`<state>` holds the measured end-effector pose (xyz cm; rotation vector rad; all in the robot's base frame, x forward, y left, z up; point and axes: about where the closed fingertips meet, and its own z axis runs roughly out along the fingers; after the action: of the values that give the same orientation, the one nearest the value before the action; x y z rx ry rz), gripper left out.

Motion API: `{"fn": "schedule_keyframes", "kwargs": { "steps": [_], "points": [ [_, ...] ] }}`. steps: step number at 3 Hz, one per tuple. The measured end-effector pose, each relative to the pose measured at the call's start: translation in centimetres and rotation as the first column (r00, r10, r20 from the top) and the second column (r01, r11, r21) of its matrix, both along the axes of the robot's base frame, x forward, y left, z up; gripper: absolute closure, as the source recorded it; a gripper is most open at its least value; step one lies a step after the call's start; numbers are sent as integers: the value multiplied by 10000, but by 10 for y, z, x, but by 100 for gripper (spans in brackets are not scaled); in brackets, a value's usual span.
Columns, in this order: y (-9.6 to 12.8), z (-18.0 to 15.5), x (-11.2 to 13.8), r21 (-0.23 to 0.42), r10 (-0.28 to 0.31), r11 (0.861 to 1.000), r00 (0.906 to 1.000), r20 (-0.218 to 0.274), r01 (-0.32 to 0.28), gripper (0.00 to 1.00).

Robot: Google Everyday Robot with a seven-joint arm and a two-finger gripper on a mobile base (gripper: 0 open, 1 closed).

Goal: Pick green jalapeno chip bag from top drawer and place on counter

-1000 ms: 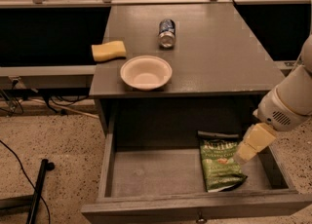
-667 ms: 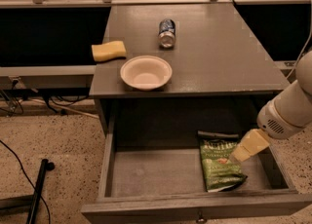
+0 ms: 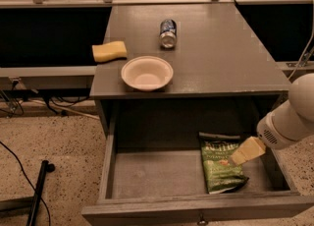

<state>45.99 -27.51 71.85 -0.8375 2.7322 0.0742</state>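
Bench [image 3: 221,58] comes first as the biggest thing in view: a dark-grey top that is the place the bag must end up, with bare room across its right half. Below it the top drawer [image 3: 147,176] stands pulled fully out, its grey floor bare on the left. The robot's white arm [image 3: 289,119] reaches in from the right edge, over the drawer's right side.

The green jalapeno chip bag [image 3: 218,168] lies flat on the drawer floor at the right, its dark top edge toward the back. On the bench, well apart from all this, sit a white bowl [image 3: 146,72] near the front edge, a yellow sponge [image 3: 109,51] at the left edge and a can [image 3: 168,33] lying on its side further back.

The tan end effector [image 3: 248,150] is down inside the drawer, over the bag's upper right corner; it is open; whether it is already touching the bag cannot be told.

The step in hand looks like the reach for the pick. Next it would need to settle onto the crinkly bag, close on it, then lift clear of the drawer's walls.

Against a second ago, the end effector has slid lower and leftward onto the bag; the bag itself has not shifted.
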Motion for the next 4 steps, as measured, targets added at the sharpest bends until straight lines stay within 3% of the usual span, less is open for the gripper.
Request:
{"fn": "schedule_keyframes", "kwargs": {
  "steps": [1,2,3,4],
  "points": [
    [0,0,1,-3,-21,10000,10000,63,21,0],
    [5,-4,4,536,-323,9980,9992,-226,334,0],
    [18,-22,5,898,-775,9924,9945,-700,837,18],
    [29,-40,6,755,-1219,9886,9868,-1067,1303,39]
  ]
}}
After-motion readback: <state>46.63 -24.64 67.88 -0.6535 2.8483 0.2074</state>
